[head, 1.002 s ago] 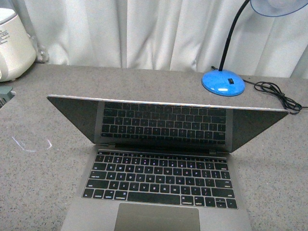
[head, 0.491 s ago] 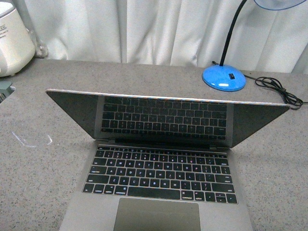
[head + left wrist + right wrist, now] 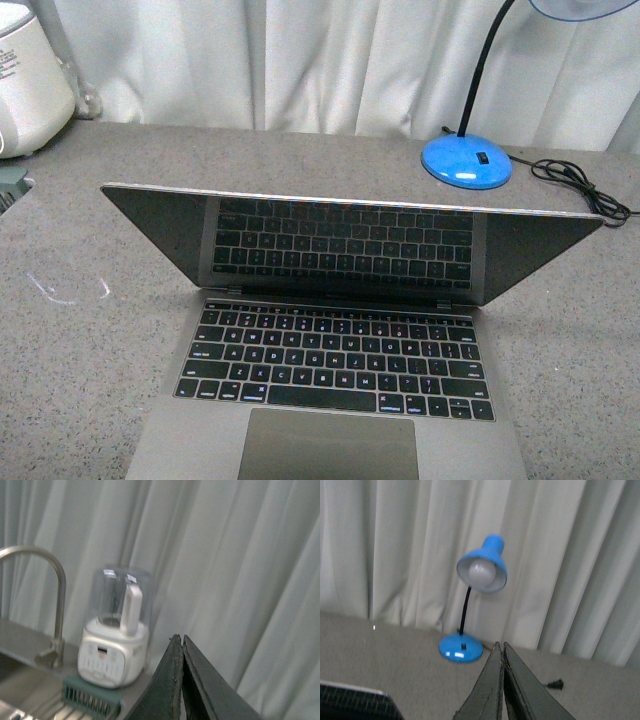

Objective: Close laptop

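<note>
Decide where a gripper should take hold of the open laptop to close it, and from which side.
Probably best: the lid's top edge near its middle, coming from the far, curtain side. The laptop stands open, screen facing the robot; that free edge is farthest from the hinge and swings down onto the keyboard.

Behind the laptop lid, at 12 o'clock, I have a bare strip of bench up to the curtain. At 1 o'clock stands the blue desk lamp. Its black cord trails to 2 o'clock, near the lid's corner. The white blender blocks 10 o'clock. At 3 and 9 o'clock the bench lies bare.
</note>
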Controlling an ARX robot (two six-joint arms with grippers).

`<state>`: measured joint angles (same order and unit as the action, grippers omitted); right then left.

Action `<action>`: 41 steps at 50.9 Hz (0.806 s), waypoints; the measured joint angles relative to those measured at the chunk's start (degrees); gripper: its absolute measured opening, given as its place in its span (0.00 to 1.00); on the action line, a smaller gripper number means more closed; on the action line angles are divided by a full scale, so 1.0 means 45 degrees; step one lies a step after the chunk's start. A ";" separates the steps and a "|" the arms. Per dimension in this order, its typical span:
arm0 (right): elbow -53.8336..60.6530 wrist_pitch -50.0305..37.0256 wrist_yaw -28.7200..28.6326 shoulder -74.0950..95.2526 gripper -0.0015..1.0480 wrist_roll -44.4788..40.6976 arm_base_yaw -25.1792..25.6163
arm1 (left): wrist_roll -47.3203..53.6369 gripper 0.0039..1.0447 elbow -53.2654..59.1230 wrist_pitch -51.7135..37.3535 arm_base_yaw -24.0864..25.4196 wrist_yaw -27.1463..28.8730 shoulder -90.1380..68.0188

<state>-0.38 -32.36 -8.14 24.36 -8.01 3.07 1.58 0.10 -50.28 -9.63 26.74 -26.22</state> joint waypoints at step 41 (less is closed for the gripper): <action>-0.5605 -0.0767 -0.3138 1.1361 0.01 -0.3235 -0.1496 | 0.1005 0.04 -0.5119 0.3361 -0.0884 -0.5197 -0.9379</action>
<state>-25.61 -35.81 -22.26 75.48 -22.57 -3.66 6.11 -22.94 -35.16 -13.61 3.36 -68.42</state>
